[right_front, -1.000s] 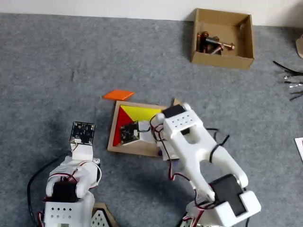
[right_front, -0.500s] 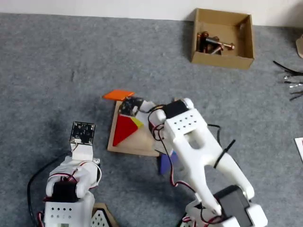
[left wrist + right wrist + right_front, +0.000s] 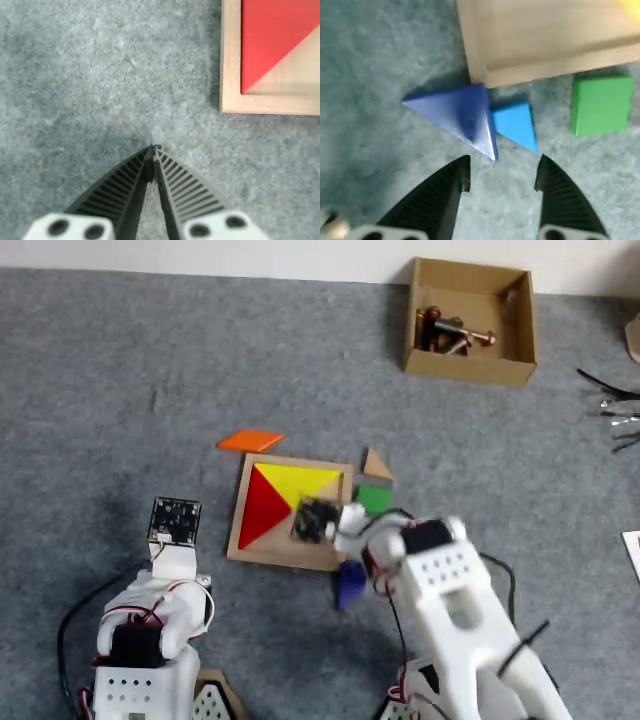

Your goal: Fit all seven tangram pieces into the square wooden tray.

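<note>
Right gripper [image 3: 502,172] hangs open and empty over the carpet [image 3: 150,360], its jaws spread wide above a dark blue triangle [image 3: 457,117] and a light blue triangle [image 3: 515,125]. These two touch each other just off a corner of the tray [image 3: 236,530]. Left gripper [image 3: 153,148] is closed on nothing, its tips together over bare carpet at about 8 o'clock from the tray, near its corner.

By my count two of the seven pieces are in. The red triangle [image 3: 262,505] fills the tray's 9 o'clock side and the yellow triangle [image 3: 298,482] its 12 o'clock side, the two meeting along a slanted edge. The wood from 3 to 6 o'clock is bare where the arm does not cover it.

Five pieces lie outside:
- the orange piece [image 3: 250,440], at 11 o'clock, just beyond the far rim
- the tan triangle [image 3: 377,464], at 2 o'clock
- the green square [image 3: 374,499], at 3 o'clock, just beside the rim
- the dark blue triangle, at 5 o'clock, by the near corner
- the light blue triangle next to it

So the task looks under a third done, with the smaller, fiddlier pieces left to fit. The open jaws over the blue pair suggest one of those is the likely next pick. A cardboard box [image 3: 470,320] sits well apart at 1 o'clock.
</note>
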`<state>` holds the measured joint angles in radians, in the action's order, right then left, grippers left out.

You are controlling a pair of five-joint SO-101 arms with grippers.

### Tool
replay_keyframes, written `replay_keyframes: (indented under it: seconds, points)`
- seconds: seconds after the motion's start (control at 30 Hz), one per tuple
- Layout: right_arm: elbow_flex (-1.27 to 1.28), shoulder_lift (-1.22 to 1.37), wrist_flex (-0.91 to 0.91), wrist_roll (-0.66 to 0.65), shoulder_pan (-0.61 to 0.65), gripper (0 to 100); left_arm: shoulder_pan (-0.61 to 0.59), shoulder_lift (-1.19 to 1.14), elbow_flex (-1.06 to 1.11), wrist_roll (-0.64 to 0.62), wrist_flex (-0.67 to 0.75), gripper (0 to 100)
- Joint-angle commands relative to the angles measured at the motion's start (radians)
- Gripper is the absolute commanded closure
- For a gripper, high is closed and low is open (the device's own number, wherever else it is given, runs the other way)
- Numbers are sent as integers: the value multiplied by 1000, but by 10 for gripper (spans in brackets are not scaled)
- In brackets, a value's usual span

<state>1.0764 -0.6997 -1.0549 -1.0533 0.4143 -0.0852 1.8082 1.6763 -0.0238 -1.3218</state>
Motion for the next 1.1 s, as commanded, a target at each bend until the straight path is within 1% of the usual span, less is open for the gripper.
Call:
replay_keyframes:
  seconds: [0.0,0.1,0.27,0.43,0.5,0.7,0.9,1.0,1.07]
  points:
    - [153,-150,113,-23,41,778,-13,16,19,-6,-5,995]
    - [246,-239,124,-21,67,778,-13,16,19,-6,-5,995]
    - [259,-378,122,-20,74,778,-13,16,19,-6,-5,995]
    - [262,-467,125,-15,143,778,-13,16,19,-6,-5,995]
    - [262,-470,128,-15,154,778,-13,16,19,-6,-5,995]
    - [343,-397,229,-15,160,779,-13,16,19,-6,-5,995]
    - [363,-360,234,-15,162,779,-13,16,19,-6,-5,995]
    - [381,-360,232,-11,180,779,-13,16,19,-6,-5,995]
    - [420,-360,237,15,206,779,-13,16,19,-6,-5,995]
